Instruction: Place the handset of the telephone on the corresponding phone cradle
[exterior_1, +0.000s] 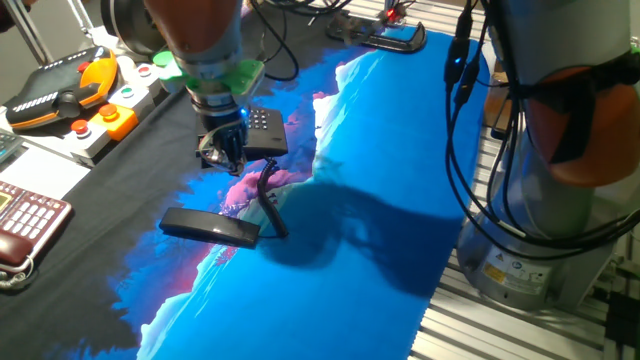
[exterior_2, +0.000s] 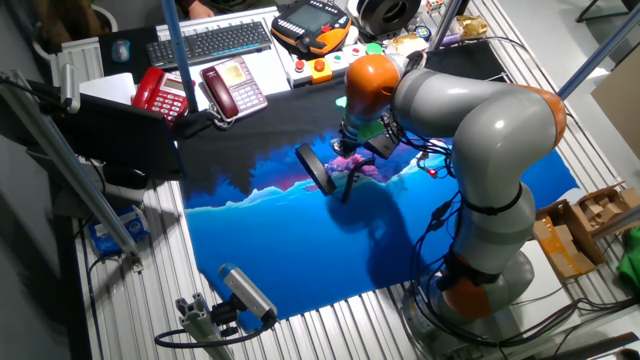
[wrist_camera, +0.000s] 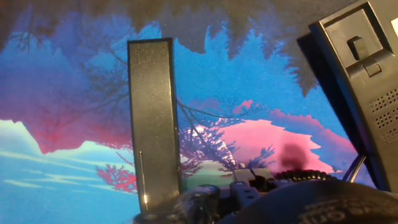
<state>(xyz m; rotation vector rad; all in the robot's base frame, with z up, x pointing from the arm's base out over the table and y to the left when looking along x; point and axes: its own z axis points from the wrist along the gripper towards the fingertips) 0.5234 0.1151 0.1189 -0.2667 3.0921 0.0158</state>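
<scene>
the telephone (exterior_1: 263, 131) sits on the blue printed mat (exterior_1: 400, 190), cradle unfilled. the handset (exterior_1: 211, 227) lies flat on the mat, apart from the base. the gripper (exterior_1: 222, 152) hovers by the base, empty; it is fully shut. step judged: approach, descent onto handset needed.

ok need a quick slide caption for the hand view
Hand view: the handset lies on the blue mat, off the telephone, whose empty cradle shows at right.

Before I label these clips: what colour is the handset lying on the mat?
Black, the handset shows best in the hand view, against the blue and pink mat.
</scene>
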